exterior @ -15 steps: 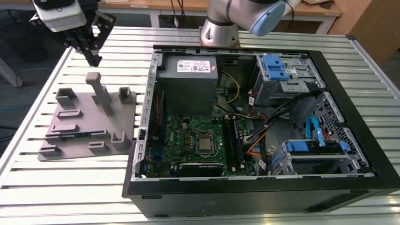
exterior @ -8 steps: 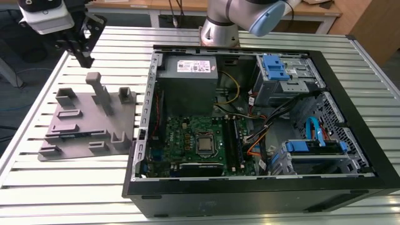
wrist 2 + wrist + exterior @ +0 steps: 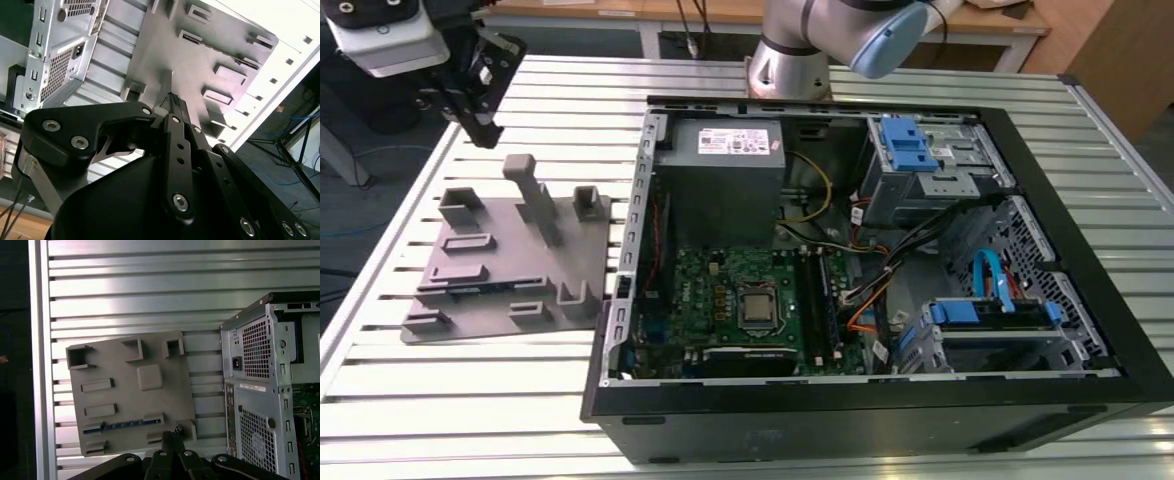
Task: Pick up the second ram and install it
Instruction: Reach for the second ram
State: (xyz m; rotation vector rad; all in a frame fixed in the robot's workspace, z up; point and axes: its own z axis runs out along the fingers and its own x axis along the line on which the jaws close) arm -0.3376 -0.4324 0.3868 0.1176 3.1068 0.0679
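The second ram (image 3: 123, 425) is a thin dark blue stick lying flat in a slot of the grey moulded plate (image 3: 150, 405), near one edge of it. In the exterior view that plate (image 3: 507, 262) rests on the slatted table at the exterior view's left of the open computer case (image 3: 640, 200). My gripper (image 3: 486, 128) hangs well above the plate, apart from the ram. Its black fingers (image 3: 172, 440) come together at the tips with nothing between them; the second wrist view shows the same gripper (image 3: 173, 101) over the plate.
Inside the case lie the green motherboard (image 3: 720, 285) with long memory slots (image 3: 817, 300) beside the processor, a power supply (image 3: 720, 150), blue drive cages (image 3: 907, 150) and loose cables. Upright blocks (image 3: 534, 195) rise from the plate. The table's slatted edge (image 3: 40, 365) runs close to the plate.
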